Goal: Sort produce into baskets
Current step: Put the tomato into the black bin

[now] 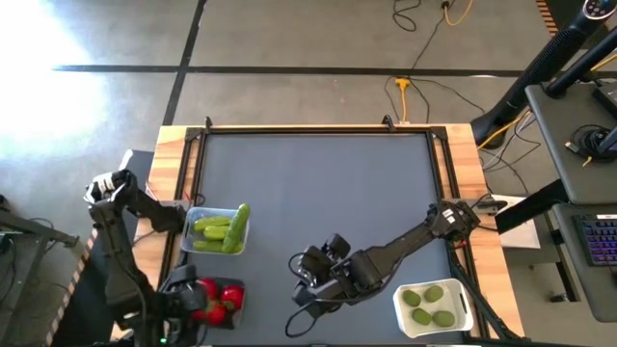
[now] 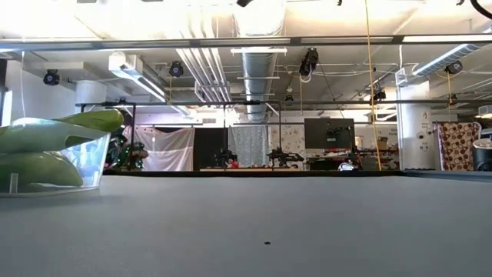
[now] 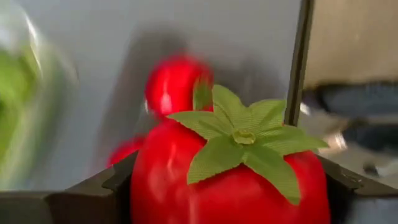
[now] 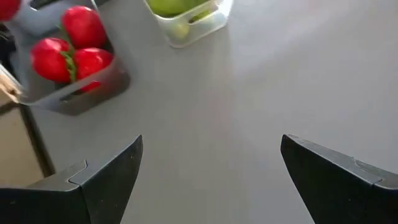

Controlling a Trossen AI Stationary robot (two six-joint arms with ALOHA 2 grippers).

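My left gripper (image 1: 198, 292) is shut on a red tomato with a green top (image 3: 230, 174) over the dark-tinted basket (image 1: 237, 310) at the table's near left. Other tomatoes (image 3: 174, 84) lie in that basket below it. The clear basket (image 1: 191, 224) behind it holds light-green cucumbers (image 1: 231, 229), one sticking over its rim; it also shows in the low view (image 2: 88, 161). The white basket (image 1: 463, 306) at the near right holds four limes (image 1: 432, 294). My right gripper (image 1: 313, 280) is open and empty above the bare table, between the two near baskets. My left gripper pinches the tomato's two opposite sides (image 3: 140, 186) between its two fingers (image 3: 93, 196). The green top faces the wrist camera. The tomato is lifted clear, above the tomatoes in the dark-tinted basket.
The table is a dark mat (image 1: 318, 193) in a wooden frame. The right wrist view shows the dark-tinted basket of tomatoes (image 4: 68, 43) and the clear basket (image 4: 186, 18) ahead of my right gripper (image 4: 211, 180). Cables lie on the floor beyond the far edge.
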